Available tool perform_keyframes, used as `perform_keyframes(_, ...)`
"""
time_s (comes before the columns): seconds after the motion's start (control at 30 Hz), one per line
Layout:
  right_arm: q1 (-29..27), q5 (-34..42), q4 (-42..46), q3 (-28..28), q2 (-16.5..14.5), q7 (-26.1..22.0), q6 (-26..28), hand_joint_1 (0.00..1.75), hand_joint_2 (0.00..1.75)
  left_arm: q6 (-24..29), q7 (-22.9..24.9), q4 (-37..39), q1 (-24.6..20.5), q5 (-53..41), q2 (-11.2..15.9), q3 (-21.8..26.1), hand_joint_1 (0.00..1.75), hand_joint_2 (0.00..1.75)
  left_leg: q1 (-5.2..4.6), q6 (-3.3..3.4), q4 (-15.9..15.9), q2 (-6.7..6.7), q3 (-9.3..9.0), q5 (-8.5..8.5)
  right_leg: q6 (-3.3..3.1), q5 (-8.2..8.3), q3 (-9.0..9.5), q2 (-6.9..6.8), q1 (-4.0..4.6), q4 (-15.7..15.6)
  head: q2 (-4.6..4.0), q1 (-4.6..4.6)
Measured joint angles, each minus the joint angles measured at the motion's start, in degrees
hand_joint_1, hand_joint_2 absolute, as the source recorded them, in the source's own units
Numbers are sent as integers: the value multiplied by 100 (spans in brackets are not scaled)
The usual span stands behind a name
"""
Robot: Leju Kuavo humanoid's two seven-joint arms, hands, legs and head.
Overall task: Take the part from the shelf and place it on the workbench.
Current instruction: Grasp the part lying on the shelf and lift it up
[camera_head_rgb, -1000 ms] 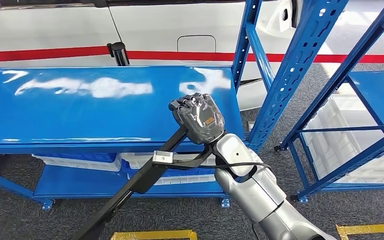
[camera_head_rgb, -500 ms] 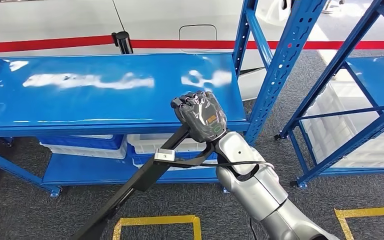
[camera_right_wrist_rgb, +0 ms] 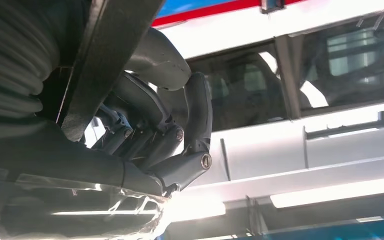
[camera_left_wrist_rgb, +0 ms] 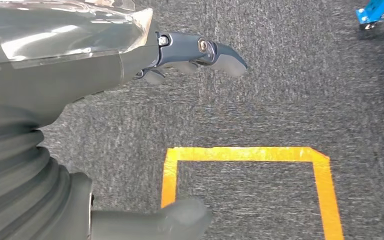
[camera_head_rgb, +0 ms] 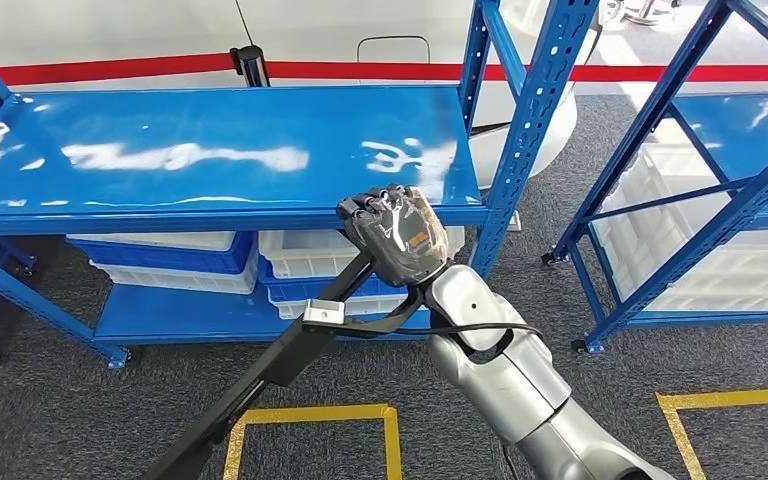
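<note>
A blue shelf (camera_head_rgb: 210,150) spans the head view, its glossy top board streaked with glare, held by perforated blue posts (camera_head_rgb: 530,130). A second blue rack (camera_head_rgb: 700,180) stands to the right with white bins (camera_head_rgb: 700,270) inside it. Behind both runs a red barrier belt, with a white vehicle behind the left shelf, which in the right wrist view shows dark windows. White and blue crates (camera_head_rgb: 210,262) sit on the lower board of the shelf. The floor is grey carpet (camera_head_rgb: 50,420) marked with yellow tape (camera_head_rgb: 310,415). The silver right arm (camera_head_rgb: 520,390) rises from the bottom edge, and its right hand (camera_head_rgb: 397,235) is raised in front of the shelf edge, fingers wrapped tightly around the part (camera_head_rgb: 270,375). The part is a long, flat black bar with a small silver clip (camera_head_rgb: 325,313) on a side arm; its long axis runs on a diagonal, the upper end in the fist near the shelf edge, the lower end pointing down towards the floor at the robot's left. In the right wrist view the dark fingers (camera_right_wrist_rgb: 195,120) curl over the bar. The left hand (camera_left_wrist_rgb: 80,65) hangs over the carpet above a taped yellow corner, fingers apart and holding nothing.
</note>
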State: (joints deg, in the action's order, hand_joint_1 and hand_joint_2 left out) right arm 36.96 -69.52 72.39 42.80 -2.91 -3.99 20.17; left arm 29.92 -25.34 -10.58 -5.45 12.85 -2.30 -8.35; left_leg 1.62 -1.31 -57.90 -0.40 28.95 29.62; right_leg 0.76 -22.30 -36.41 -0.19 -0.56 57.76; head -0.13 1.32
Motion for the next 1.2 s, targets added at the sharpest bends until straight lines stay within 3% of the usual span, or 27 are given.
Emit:
perform_keyframes(0.07, 1, -1, 0, 3, -5, 1, -7, 175, 175, 14, -4, 1, -2, 4, -5, 1, 0, 175, -24, 126, 35, 18, 66, -86, 82, 68, -32, -3, 3, -10, 0, -4)
perform_keyframes(0.1, 3, 1, 1, 1, -2, 2, -11, 175, 175, 17, -4, 0, -6, 8, -9, 1, 0, 175, -27, 202, 51, 35, 123, -160, 90, -7, -95, 3, 7, 53, 0, -8)
perform_keyframes(0.17, 4, 1, 2, -4, 13, 4, -17, 175, 175, 21, -6, -1, -15, 15, -12, 2, 0, 175, -20, 315, 81, 71, 287, -332, 38, -458, -293, 14, 4, 511, 0, -31)
perform_keyframes(0.23, 0, 1, 2, -4, 23, 6, -25, 175, 175, 24, -7, 0, -16, 20, -7, 2, 0, 175, -38, 348, 79, 82, 488, -487, 5, -949, -468, 16, -7, 1265, 0, -51)
perform_keyframes(0.27, -2, 1, 2, -2, 28, 6, -31, 175, 175, 27, -7, 1, -15, 25, -8, 2, 0, 175, -46, 348, 75, 89, 588, -563, 35, -1038, -487, 16, -11, 1568, 0, -51)
perform_keyframes(0.3, -4, 1, 1, -1, 32, 6, -39, 175, 175, 29, -6, 1, -15, 31, -9, 2, 0, 175, -51, 339, 72, 95, 687, -639, 88, -1002, -424, 16, -14, 1709, 0, -51)
perform_keyframes(0.33, -3, 3, 1, 2, 31, 3, -49, 175, 175, 35, -6, 1, -15, 42, -11, 2, 0, 175, -53, 324, 69, 99, 783, -715, 145, -891, -271, 16, -15, 1659, 0, -53)
perform_keyframes(0.4, 9, 10, 3, 9, 7, -8, -68, 175, 175, 54, -9, 0, -13, 71, -14, 3, 0, 175, -58, 277, 61, 101, 942, -857, 185, -730, 326, 16, -14, 1005, 0, -52)
perform_keyframes(0.47, 38, 23, 16, 18, -43, -19, -81, 175, 175, 72, -26, 0, -8, 91, -15, 4, 0, 175, -72, 213, 66, 102, 1035, -997, 116, -846, 914, 28, 20, 136, 0, -41)
perform_keyframes(0.5, 52, 32, 23, 23, -62, -21, -90, 175, 175, 78, -37, 0, 1, 92, -14, 4, 0, 175, -74, 180, 84, 104, 1061, -1066, 73, -913, 1040, 36, 41, -119, 0, -41)
perform_keyframes(0.53, 61, 39, 28, 27, -74, -22, -97, 175, 175, 80, -46, 1, 8, 93, -13, 4, 0, 175, -70, 155, 105, 106, 1076, -1125, 47, -935, 1054, 43, 59, -232, 0, -42)
perform_keyframes(0.67, 67, 47, 28, 33, -78, -22, -111, 175, 175, 83, -52, 1, 22, 94, -11, 4, 0, 175, -56, 128, 140, 106, 1088, -1190, 21, -905, 990, 45, 70, -210, 0, -55)
perform_keyframes(0.7, 66, 47, 26, 38, -82, -22, -123, 175, 175, 82, -54, 2, 44, 95, -11, 5, 0, 175, -40, 104, 50, 100, 1133, -1033, -37, -844, 958, 35, 50, -211, 0, -52)
perform_keyframes(0.8, 58, 46, 20, 78, -107, -16, -157, 175, 175, 81, -61, 7, 113, 100, -3, 10, 0, 175, 13, -24, -1248, 58, 1350, -103, -193, -479, 580, -8, -4, -144, 0, -36)
perform_keyframes(0.83, 54, 45, 20, 88, -111, -11, -157, 175, 175, 81, -61, 7, 115, 101, 1, 11, 0, 175, 22, -50, -1494, 51, 1271, -35, -177, -404, 438, -13, -5, -94, 0, -35)
perform_keyframes(0.87, 52, 44, 20, 92, -112, -6, -157, 175, 175, 81, -61, 7, 113, 101, 2, 11, 0, 175, 36, -61, -1286, 52, 1044, -167, -153, -376, 347, -13, -16, -40, 0, -33)
perform_keyframes(0.93, 51, 42, 25, 95, -117, 1, -160, 175, 175, 79, -61, 4, 100, 96, 1, 10, 0, 175, 48, -73, -612, 31, 530, -188, -92, -327, 193, -11, -14, 64, 0, -25)
perform_keyframes(1.0, 57, 41, 30, 100, -127, 4, -163, 175, 175, 77, -61, 3, 89, 91, -4, 9, 0, 175, 21, -15, -225, -1, 313, -89, 1, -256, 115, -8, 12, 107, 0, -19)
perform_keyframes(1.1, 62, 43, 30, 107, -123, 14, -168, 175, 175, 76, -62, 3, 81, 88, -12, 8, 0, 175, -26, 178, -156, 12, 404, -219, 128, -193, 30, 3, 29, 117, 0, -23)
perform_keyframes(1.13, 63, 43, 30, 106, -117, 16, -172, 175, 175, 76, -64, 3, 77, 87, -14, 8, 0, 175, -31, 254, -135, 29, 463, -285, 131, -303, -49, 8, 26, 221, 0, -35)
perform_keyframes(1.2, 65, 46, 28, 104, -107, 17, -178, 175, 175, 76, -77, 3, 70, 87, -9, 9, 0, 175, -49, 362, -118, 53, 614, -421, 86, -760, -272, 13, 9, 775, 0, -47)
